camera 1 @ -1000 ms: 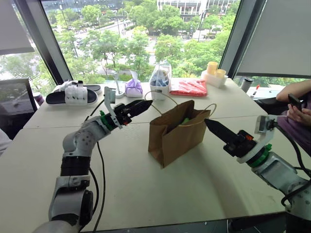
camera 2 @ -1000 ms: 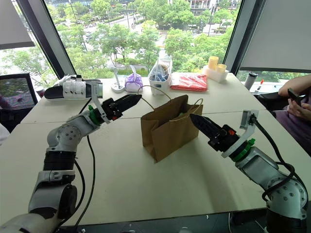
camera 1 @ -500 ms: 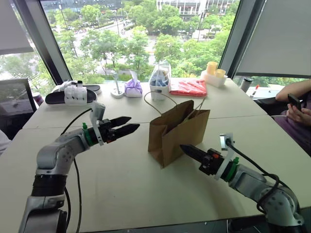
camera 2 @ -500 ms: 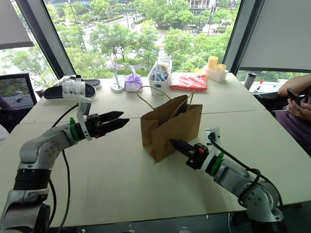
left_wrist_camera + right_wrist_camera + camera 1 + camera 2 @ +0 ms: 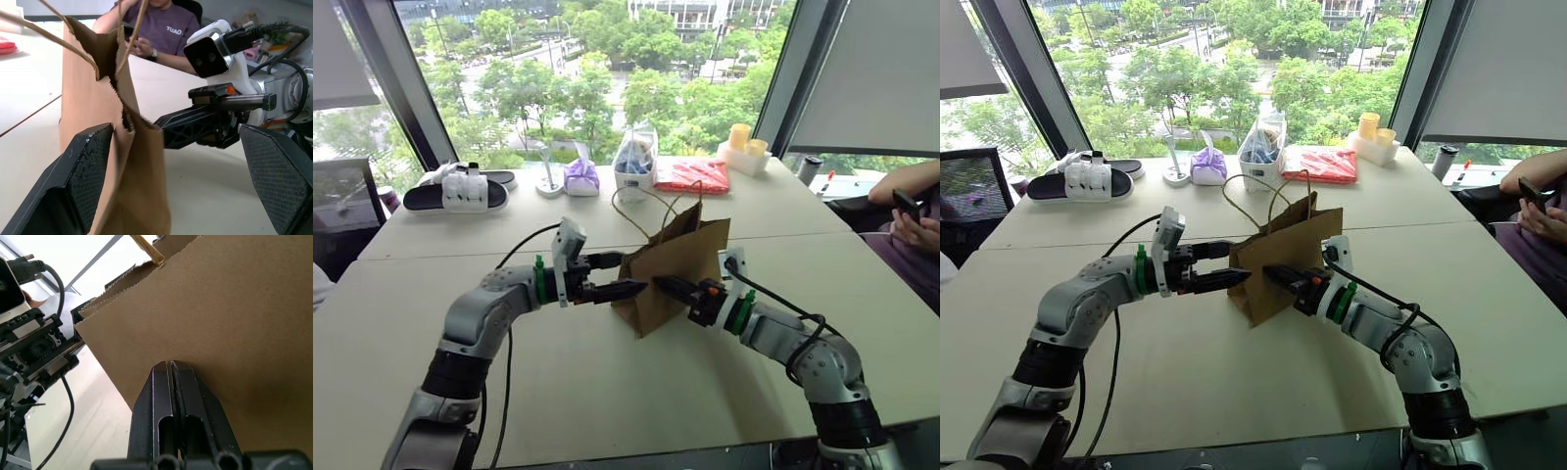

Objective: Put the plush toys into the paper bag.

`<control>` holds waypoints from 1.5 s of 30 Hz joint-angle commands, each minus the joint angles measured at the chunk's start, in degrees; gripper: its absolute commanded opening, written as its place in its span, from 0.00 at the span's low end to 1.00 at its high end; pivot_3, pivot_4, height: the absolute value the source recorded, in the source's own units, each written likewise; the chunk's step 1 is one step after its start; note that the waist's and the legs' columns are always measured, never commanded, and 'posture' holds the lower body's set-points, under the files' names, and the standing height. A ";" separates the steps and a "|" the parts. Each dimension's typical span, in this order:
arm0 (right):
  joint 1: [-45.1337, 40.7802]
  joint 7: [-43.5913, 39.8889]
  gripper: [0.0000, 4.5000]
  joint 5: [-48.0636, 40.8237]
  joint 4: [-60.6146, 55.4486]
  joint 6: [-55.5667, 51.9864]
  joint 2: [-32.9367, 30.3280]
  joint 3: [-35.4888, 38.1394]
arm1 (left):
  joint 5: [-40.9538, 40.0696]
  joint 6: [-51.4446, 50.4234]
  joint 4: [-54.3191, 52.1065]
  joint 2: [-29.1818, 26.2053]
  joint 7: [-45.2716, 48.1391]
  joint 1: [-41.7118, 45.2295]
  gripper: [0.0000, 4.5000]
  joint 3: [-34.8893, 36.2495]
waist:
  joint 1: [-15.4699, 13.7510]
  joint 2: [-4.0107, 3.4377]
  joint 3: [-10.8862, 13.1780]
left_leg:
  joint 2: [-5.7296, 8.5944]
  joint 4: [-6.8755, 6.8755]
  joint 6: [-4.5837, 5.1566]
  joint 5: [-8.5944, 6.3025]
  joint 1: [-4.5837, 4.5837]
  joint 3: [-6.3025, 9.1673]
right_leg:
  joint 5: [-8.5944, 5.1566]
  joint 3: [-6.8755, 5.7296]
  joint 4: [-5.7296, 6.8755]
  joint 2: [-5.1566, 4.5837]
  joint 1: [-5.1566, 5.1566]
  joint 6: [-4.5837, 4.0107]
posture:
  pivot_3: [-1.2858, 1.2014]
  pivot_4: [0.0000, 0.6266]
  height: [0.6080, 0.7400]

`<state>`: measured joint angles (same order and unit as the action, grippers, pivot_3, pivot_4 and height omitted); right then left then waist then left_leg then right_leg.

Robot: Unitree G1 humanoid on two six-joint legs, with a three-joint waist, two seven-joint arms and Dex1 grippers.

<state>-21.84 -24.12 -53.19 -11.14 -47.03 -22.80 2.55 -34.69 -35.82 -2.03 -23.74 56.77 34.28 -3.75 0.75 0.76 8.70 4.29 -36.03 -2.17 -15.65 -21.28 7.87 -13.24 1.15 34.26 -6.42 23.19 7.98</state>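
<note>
I read one legible marking: "TUAO" in white letters across the chest of the purple T-shirt (image 5: 172, 30) worn by the person seated beyond the counter (image 5: 205, 196). I can read no other text, label or number.

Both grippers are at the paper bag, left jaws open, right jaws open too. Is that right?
Not quite. The left gripper is open, its jaws either side of the paper bag's edge, but the right gripper is shut: the right wrist view shows its jaws pressed together, tip against the bag's side.
</note>
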 commanded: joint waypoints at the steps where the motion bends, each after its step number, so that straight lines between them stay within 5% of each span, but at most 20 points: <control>1: -1.04 -1.06 0.01 0.98 -0.90 1.05 1.35 0.42 | 3.63 3.33 0.89 2.53 -3.22 1.68 0.94 -1.52 | -0.02 0.00 0.00 | 0.00 0.00 0.00 0.00 0.00 0.00 | 0.00 0.00 0.00 0.00 0.00 0.00 | 0.52 0.24 1.00; 6: 0.72 -1.81 0.00 1.77 -2.39 0.03 1.89 0.04 | 7.33 7.15 4.94 7.79 -8.68 3.06 0.88 -1.41 | -0.19 0.01 0.00 | 0.03 -0.07 0.00 0.00 -0.01 0.01 | 0.00 0.00 -0.02 -0.01 -0.05 0.01 | 0.52 0.24 1.00; 9: 2.35 -2.52 0.00 1.31 -3.98 -0.85 1.34 -0.05 | 8.67 8.65 6.44 8.94 -9.14 3.37 0.64 -1.75 | -0.12 0.01 -0.01 | 0.03 -0.03 0.00 0.00 -0.01 0.01 | 0.00 -0.01 0.00 0.00 -0.02 0.01 | 0.52 0.24 1.00; 15: 5.80 -3.83 0.00 -0.57 -8.06 -2.94 0.42 0.47 | 9.63 8.21 8.36 9.45 -9.71 4.17 0.01 -1.63 | -0.07 0.01 -0.01 | 0.02 -0.03 0.00 0.00 0.00 0.02 | 0.00 -0.02 0.01 0.01 -0.01 0.01 | 0.52 0.24 1.00; 22: 13.68 -6.07 0.00 -5.21 -16.10 -7.18 -3.28 1.17 | 3.91 7.94 9.34 7.91 -0.70 9.21 0.01 1.17 | -0.22 0.01 0.00 | 0.04 -0.08 0.00 0.00 -0.05 0.05 | 0.00 -0.04 -0.02 0.01 -0.06 0.01 | 0.52 0.24 1.00; 29: 22.89 -5.19 0.00 -11.01 -22.15 -9.96 -7.28 5.08 | 4.83 10.57 24.43 2.18 17.52 18.50 0.01 -1.09 | -0.05 0.00 -0.01 | 0.02 -0.05 0.02 -0.01 0.02 0.01 | -0.01 -0.07 -0.01 0.04 -0.10 0.02 | 0.52 0.24 1.00; 40: 31.77 -0.71 0.00 -12.08 -26.95 -9.03 -8.88 6.22 | 18.31 34.31 56.21 8.84 30.78 29.04 0.01 -5.72 | -0.49 0.13 0.02 | 0.04 -0.13 0.04 -0.02 -0.03 0.05 | -0.01 -0.12 -0.06 0.03 -0.16 0.03 | 0.52 0.24 1.00; 43: 32.24 -0.32 0.00 -11.74 -27.11 -8.58 -9.46 6.55 | 20.70 36.08 61.42 9.29 33.02 31.41 0.20 -5.87 | -0.18 0.13 0.02 | 0.03 -0.12 0.06 -0.03 -0.02 0.05 | -0.01 -0.12 -0.05 0.03 -0.17 0.03 | 0.52 0.24 1.00; 45: 32.11 -0.29 0.00 -11.57 -26.90 -8.25 -9.96 6.61 | 22.01 36.61 63.17 9.18 34.06 32.43 0.41 -5.83 | -0.04 0.13 0.02 | 0.03 -0.11 0.09 -0.05 0.00 0.05 | -0.01 -0.12 -0.03 0.03 -0.16 0.04 | 0.52 0.24 1.00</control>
<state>10.43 -24.42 -64.27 -35.91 -56.36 -32.48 8.09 -13.80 -0.53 60.39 -14.29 89.47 64.88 -10.00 0.72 0.89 8.72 4.31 -36.13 -2.07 -15.70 -21.27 7.92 -13.26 1.03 34.23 -6.39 23.03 8.02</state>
